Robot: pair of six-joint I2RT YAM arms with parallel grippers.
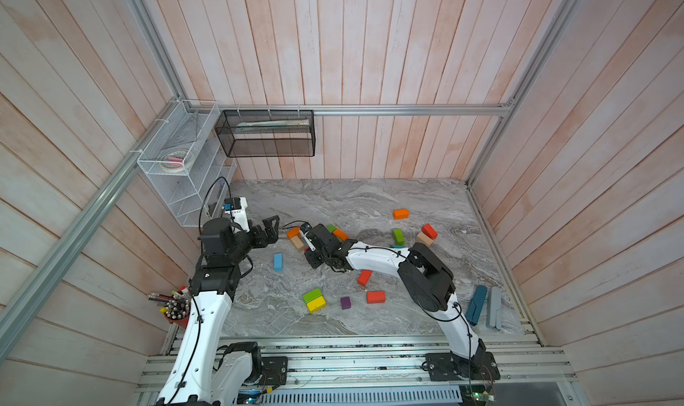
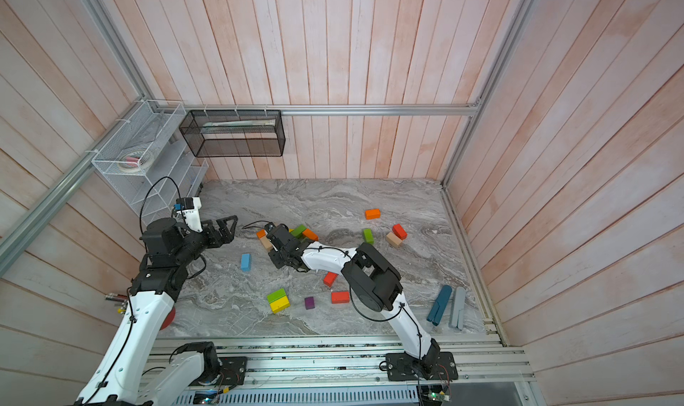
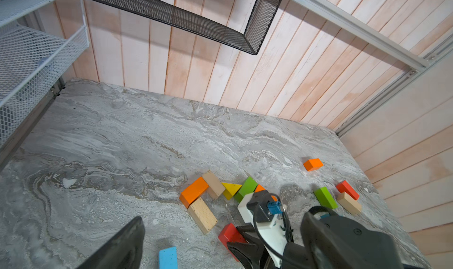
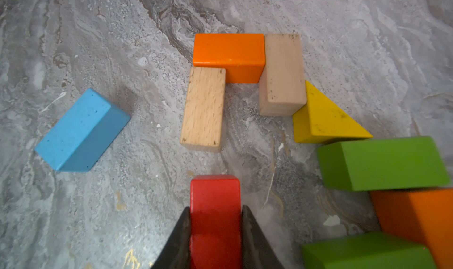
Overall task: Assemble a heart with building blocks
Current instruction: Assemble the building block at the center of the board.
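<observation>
Right wrist view: the right gripper (image 4: 216,213) is clamped on a red block (image 4: 215,194), jaws pressed to its two sides. The block's free end stops just short of a tan brick (image 4: 203,108). That brick, an orange brick (image 4: 229,50), a second tan brick (image 4: 282,71), a yellow wedge (image 4: 323,115) and a green brick (image 4: 384,162) run edge to edge on the table (image 4: 73,34). I read this as part of the heart's outline, so placing the red piece looks to be the step in hand. The next move calls for setting it against the tan brick's near end without nudging the chain. In a top view the right arm (image 1: 377,258) reaches low across the table, elbow raised. The left gripper (image 1: 273,231) hangs wide open and empty, off to the side.
</observation>
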